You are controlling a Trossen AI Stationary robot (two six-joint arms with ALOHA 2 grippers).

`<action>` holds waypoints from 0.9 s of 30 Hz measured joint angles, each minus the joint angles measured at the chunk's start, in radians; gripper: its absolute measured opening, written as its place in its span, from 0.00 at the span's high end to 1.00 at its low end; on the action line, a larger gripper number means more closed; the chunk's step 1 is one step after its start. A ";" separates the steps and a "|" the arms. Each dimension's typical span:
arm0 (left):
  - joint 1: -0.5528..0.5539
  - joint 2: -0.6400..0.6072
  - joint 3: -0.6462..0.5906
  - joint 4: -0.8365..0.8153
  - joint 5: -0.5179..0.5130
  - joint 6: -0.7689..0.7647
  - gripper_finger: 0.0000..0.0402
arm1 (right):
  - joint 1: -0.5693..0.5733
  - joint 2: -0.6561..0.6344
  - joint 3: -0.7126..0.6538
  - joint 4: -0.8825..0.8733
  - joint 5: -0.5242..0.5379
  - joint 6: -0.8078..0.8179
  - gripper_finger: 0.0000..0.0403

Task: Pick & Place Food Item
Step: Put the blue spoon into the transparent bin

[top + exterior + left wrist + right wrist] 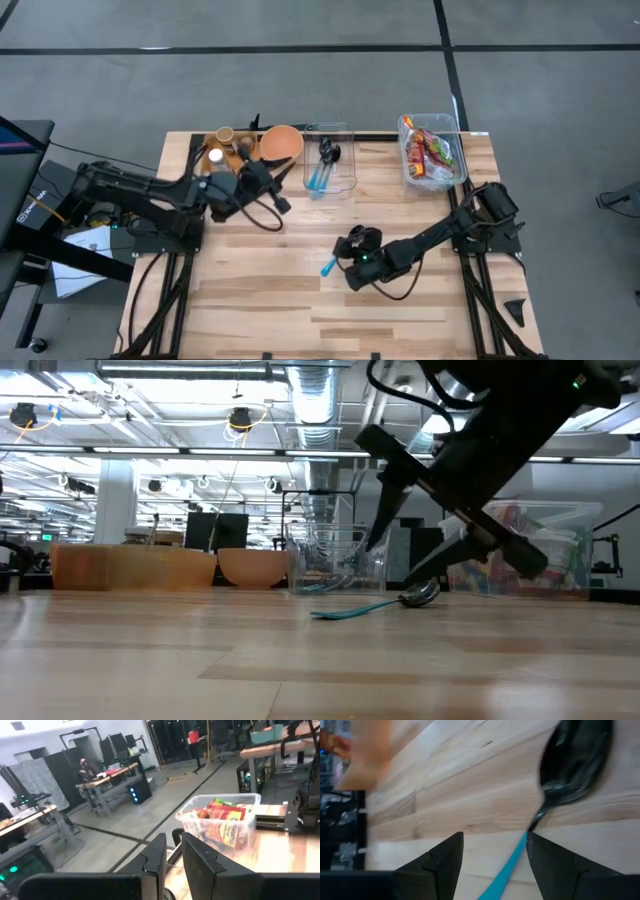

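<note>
Right gripper: your right gripper (495, 857) hangs just above the counter with its jaws apart, holding nothing; the blue handle of the spoon (572, 760) runs between its fingers.
Slip risk: the spoon (330, 266) lies flat on the wood, so if you close too high, the thin handle may skate out or the bowl end may flip up.
Wrong target: judged against the task, this is a utensil, not food; lifting it may cost you the step.
Left gripper: your left gripper (172, 857) sits narrow, nearly closed and empty, raised beside the orange bowl (282, 143).
Collision risk: swing the left arm carelessly and it could knock that bowl or the small cups next to it.
Food item: the packets stay in the clear bin (432, 150) at the far right corner, well apart from both grippers.
Utensil tray: the clear tray (330, 165) at the far edge holds more spoons.
Counter: pale wooden planks (260, 290), bare in the near half.
Room: grey floor with dark lines, workbenches and ceiling ducts beyond.
</note>
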 joint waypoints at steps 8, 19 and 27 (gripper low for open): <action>0.045 -0.001 0.000 0.002 0.139 -0.026 0.87 | -0.009 0.001 -0.001 -0.066 -0.032 0.070 0.47; 0.004 -0.001 0.000 0.002 0.139 -0.026 0.87 | -0.035 0.021 -0.004 -0.061 -0.088 0.047 0.61; -0.021 -0.001 0.000 0.000 0.139 -0.027 0.87 | -0.039 0.075 0.002 -0.001 -0.121 0.050 0.71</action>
